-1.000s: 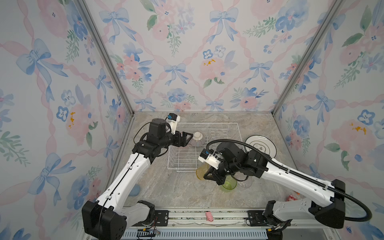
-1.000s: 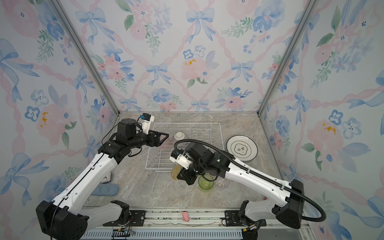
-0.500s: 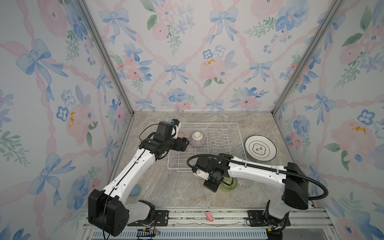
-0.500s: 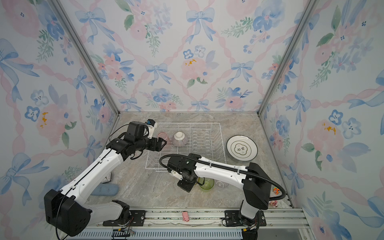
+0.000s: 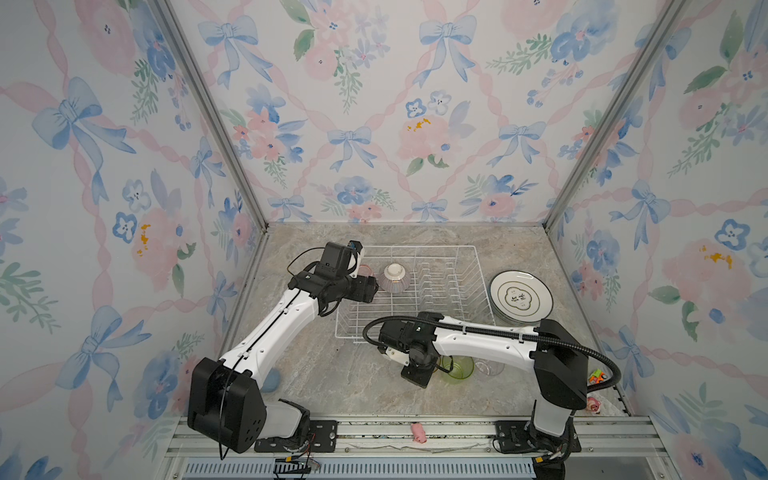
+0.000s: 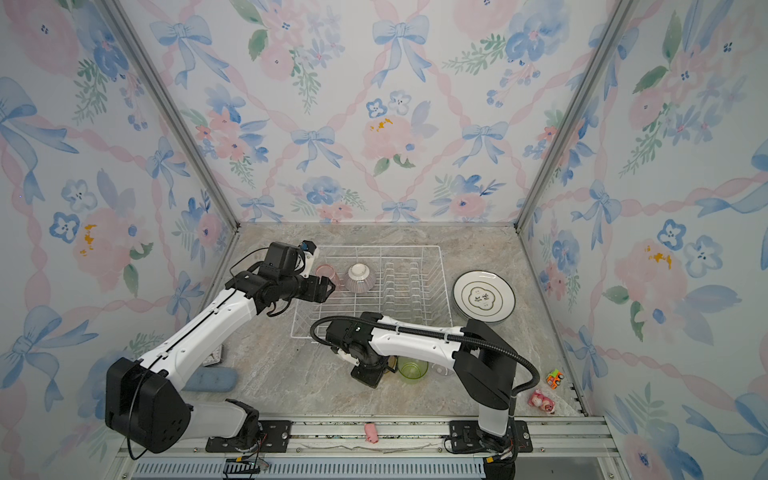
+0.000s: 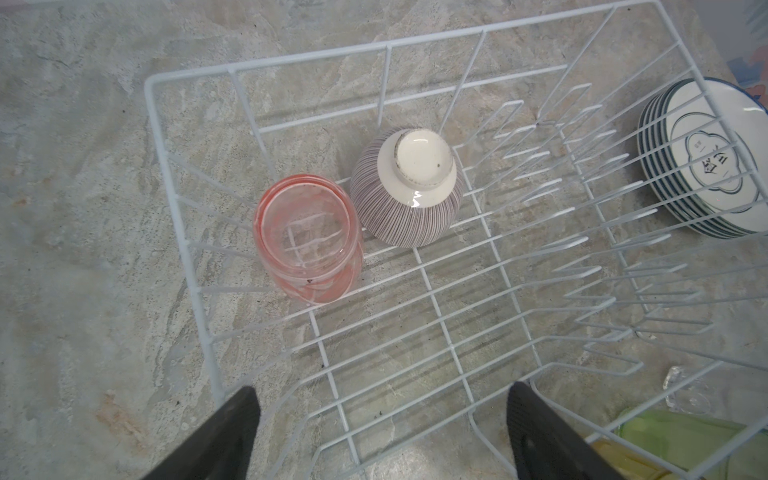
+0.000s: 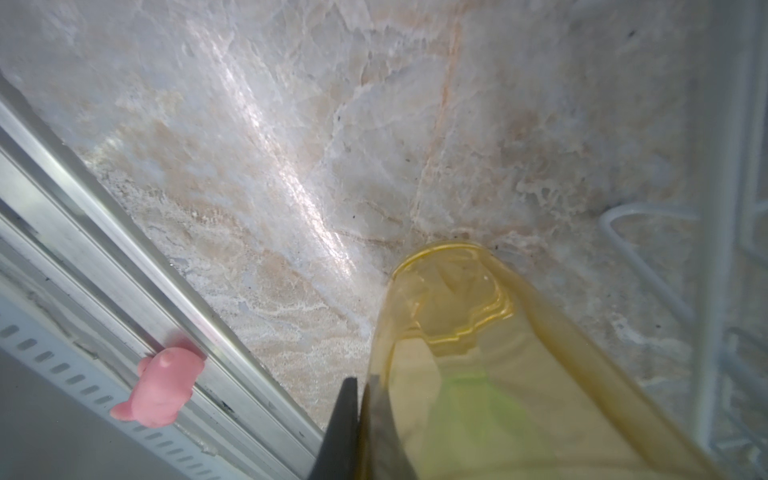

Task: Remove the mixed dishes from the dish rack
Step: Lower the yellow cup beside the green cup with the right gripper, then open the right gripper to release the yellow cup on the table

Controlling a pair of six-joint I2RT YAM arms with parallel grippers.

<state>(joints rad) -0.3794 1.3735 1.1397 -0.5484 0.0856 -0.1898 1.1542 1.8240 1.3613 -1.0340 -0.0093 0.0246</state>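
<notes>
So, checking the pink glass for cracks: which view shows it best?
Left wrist view: the pink glass shows whole and close. In both top views the left arm hides part of it; the right wrist view misses it.

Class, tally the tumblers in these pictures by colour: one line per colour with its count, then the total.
pink tumbler: 1
yellow tumbler: 1
green tumbler: 1
clear tumbler: 1
Total: 4

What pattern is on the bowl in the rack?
The bowl has thin dark stripes, white foot; clearest in the left wrist view.
</notes>
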